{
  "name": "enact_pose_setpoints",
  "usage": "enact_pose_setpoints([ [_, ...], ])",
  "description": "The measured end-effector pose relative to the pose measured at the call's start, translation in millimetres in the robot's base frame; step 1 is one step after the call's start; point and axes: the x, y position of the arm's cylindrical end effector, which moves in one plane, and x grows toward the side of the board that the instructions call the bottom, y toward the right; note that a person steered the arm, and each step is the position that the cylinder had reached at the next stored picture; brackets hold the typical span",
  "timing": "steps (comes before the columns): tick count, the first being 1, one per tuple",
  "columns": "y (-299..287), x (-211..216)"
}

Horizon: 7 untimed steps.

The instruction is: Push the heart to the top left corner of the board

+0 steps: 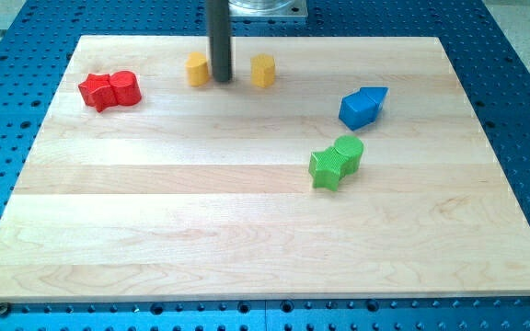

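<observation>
- Blue perforated metal frames a pale wooden board on all sides; the board's four edges all show, the far edge at the view's top and the near edge at the view's bottom.
- My tip is the bare lower end of a straight dark rod with no jaws to spread or press together; it rests on the board just below the top edge, a little left of the middle.
- Taking my tip as the landmark: a yellow block sits just to its left, close enough that I cannot tell whether they touch.
- A second yellow block stands to the right of my tip, near it but apart, with bare wood between.
- Which block is the heart I cannot make out with certainty; the first yellow block, beside my tip, looks notched on top, though the shape is small and unclear.
- Well left of my tip, near the top left corner, lie a red star-like block and a red cylinder-like block, touching each other.
- Well right of my tip and somewhat lower sit two blue blocks pressed together, angular in shape.
- Lower right of my tip, near the board's middle, a green star-like block touches a green rounded block.
- Below my tip, bare wood runs down to the bottom edge; the whole lowest quarter carries no blocks.
</observation>
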Motion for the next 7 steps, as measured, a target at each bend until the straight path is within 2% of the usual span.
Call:
enact_pose_setpoints([
  [1, -14, 10],
  [3, -25, -50],
  [4, -70, -51],
  [5, -82, -51],
  [6, -43, -60],
  [7, -80, -84],
])
